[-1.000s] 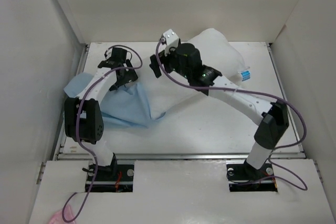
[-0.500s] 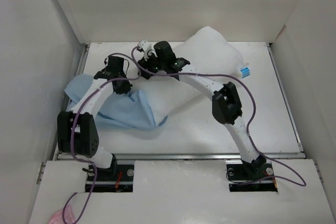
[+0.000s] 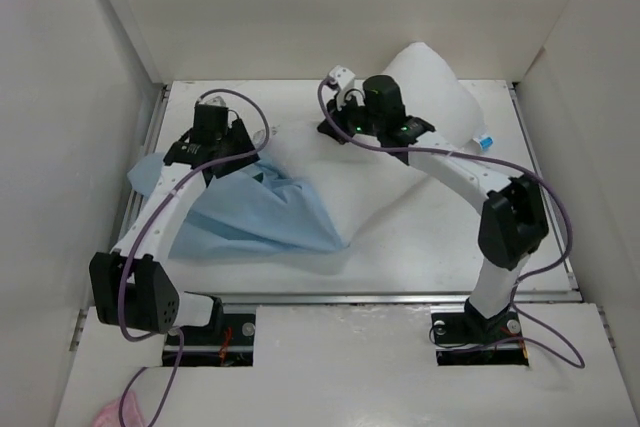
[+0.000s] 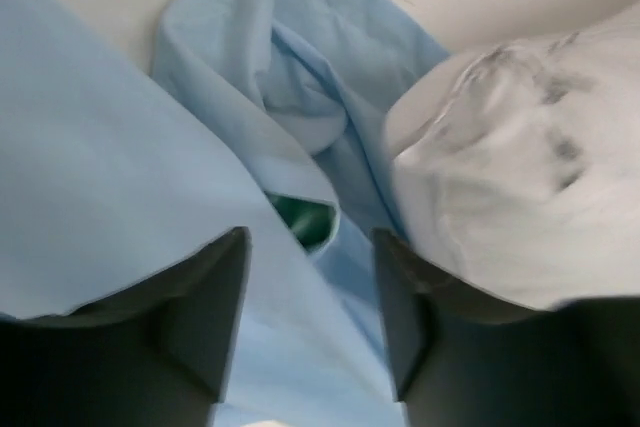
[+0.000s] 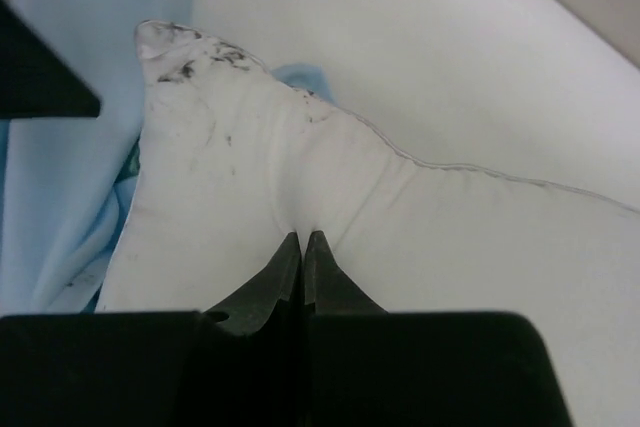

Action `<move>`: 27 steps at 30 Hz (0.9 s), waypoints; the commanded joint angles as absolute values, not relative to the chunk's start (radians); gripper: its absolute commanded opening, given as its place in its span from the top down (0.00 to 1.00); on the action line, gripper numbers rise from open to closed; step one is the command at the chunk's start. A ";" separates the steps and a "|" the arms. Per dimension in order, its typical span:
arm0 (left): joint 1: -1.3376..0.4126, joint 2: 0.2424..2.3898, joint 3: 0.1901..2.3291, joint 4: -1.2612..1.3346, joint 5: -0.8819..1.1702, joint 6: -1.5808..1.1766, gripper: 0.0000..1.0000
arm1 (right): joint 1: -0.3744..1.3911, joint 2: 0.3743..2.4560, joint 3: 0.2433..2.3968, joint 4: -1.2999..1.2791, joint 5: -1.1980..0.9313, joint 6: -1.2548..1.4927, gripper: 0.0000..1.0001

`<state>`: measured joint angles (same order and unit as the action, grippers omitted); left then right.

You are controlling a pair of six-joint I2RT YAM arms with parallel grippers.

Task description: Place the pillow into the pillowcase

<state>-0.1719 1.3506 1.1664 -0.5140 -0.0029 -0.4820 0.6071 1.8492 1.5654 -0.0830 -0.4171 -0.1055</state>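
Though illegible, blue-white tag (image 3: 485,140) on pillow (image 3: 440,97).

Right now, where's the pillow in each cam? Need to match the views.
Top external: pillow at upper centre-right, stretching down-left towards the light blue pillowcase.
Left wrist: right side, smudged corner pointing towards the centre.
Right wrist: fills the centre and right, pinched at bottom centre by the right gripper.
Shared landmark: the pillowcase, lying beside the pillow's smudged corner in every view.
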 commanded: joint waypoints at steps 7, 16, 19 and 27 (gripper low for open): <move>-0.377 1.319 1.195 -0.442 0.133 -0.445 0.19 | 0.562 1.683 1.384 0.026 -0.157 0.089 1.00; -0.538 1.456 1.157 -0.422 0.140 -0.486 0.17 | 0.552 1.664 1.394 0.008 -0.086 0.143 1.00; -0.549 1.506 1.141 -0.413 0.118 -0.495 0.34 | 0.552 1.664 1.384 -0.005 -0.095 0.143 1.00; -0.487 1.513 1.298 -0.578 -0.192 -0.557 1.00 | 0.543 1.608 1.304 -0.005 -0.144 0.111 1.00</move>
